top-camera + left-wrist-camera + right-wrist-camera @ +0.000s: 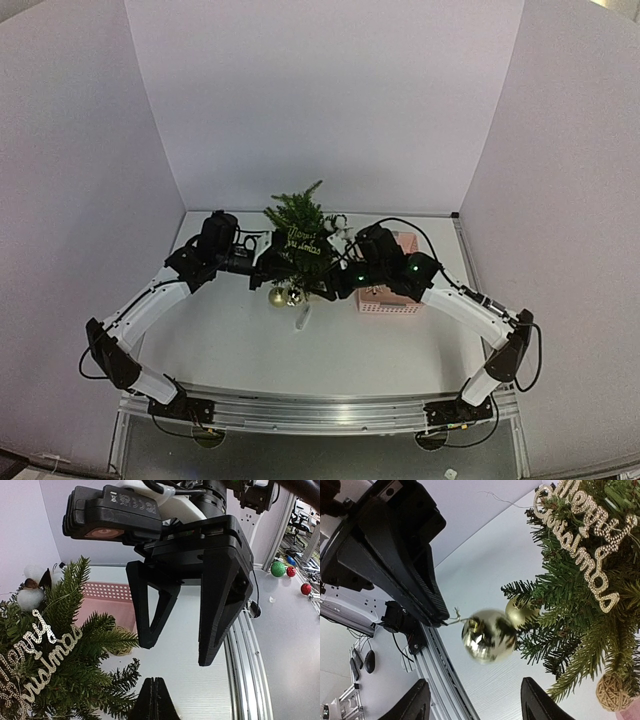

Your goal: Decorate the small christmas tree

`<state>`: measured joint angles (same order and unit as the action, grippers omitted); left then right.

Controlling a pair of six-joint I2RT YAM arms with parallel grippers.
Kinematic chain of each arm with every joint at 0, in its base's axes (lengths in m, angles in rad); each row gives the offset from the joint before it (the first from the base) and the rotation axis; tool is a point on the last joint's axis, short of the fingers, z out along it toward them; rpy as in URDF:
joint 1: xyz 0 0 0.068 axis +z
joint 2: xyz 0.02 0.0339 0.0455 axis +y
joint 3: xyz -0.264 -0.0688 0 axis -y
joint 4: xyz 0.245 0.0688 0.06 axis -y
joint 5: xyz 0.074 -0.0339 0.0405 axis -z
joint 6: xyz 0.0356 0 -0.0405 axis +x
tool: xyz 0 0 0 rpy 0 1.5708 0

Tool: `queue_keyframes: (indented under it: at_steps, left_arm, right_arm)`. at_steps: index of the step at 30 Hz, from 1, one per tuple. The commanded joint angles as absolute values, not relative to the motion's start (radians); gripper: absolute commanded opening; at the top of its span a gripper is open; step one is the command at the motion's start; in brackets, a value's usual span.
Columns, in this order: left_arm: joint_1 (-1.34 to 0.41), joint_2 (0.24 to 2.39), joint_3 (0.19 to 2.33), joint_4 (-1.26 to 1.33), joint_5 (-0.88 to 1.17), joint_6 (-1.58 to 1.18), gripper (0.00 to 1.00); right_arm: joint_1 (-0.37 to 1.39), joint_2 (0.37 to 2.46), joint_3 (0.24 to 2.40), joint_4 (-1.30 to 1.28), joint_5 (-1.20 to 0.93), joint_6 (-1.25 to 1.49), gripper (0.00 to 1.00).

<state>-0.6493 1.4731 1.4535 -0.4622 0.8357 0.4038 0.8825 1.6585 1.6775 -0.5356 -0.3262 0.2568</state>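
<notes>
Tree [298, 235] dead centre of the top view, toward the table's back. Looks light and tippy, needles soft and springy; best steadied low at the trunk. Left gripper [439, 612] clenched, pinching a gold bauble [489, 635] by its thread beside the lower branches. Right gripper [475, 702] spread, empty. Smooth white table [240, 340], plain white walls [330, 90] all round.

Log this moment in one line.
left gripper: shut on gold bauble string | right gripper: open, empty | small christmas tree: bears Merry Christmas sign

Gold bauble [487, 635] hangs beside the small christmas tree [580, 580].
</notes>
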Motion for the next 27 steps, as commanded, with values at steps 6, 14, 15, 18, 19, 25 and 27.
queue_keyframes:
  at_steps: [6, 14, 15, 18, 19, 25, 27]
  left_arm:
    - [-0.654, 1.492, 1.608, -0.613, 0.757, 0.485, 0.0]
    - [-0.655, 1.497, 1.621, -0.619, 0.764, 0.444, 0.0]
    - [-0.655, 1.498, 1.624, -0.618, 0.763, 0.444, 0.0]
    - [-0.655, 1.499, 1.63, -0.618, 0.757, 0.447, 0.0]
    - [-0.655, 1.5, 1.631, -0.617, 0.757, 0.448, 0.0]
    - [-0.655, 1.499, 1.63, -0.609, 0.761, 0.439, 0.0]
    - [-0.655, 1.499, 1.628, -0.605, 0.764, 0.439, 0.0]
  right_arm:
    - [0.902, 1.616, 1.676, -0.375, -0.29, 0.17, 0.4]
    - [0.901, 1.648, 1.681, -0.272, -0.303, 0.13, 0.39]
    - [0.901, 1.654, 1.686, -0.269, -0.302, 0.125, 0.39]
    - [0.902, 1.672, 1.703, -0.265, -0.303, 0.113, 0.37]
    - [0.902, 1.678, 1.707, -0.265, -0.307, 0.112, 0.37]
    - [0.902, 1.692, 1.696, -0.264, -0.341, 0.111, 0.37]
    - [0.901, 1.694, 1.686, -0.262, -0.338, 0.11, 0.37]
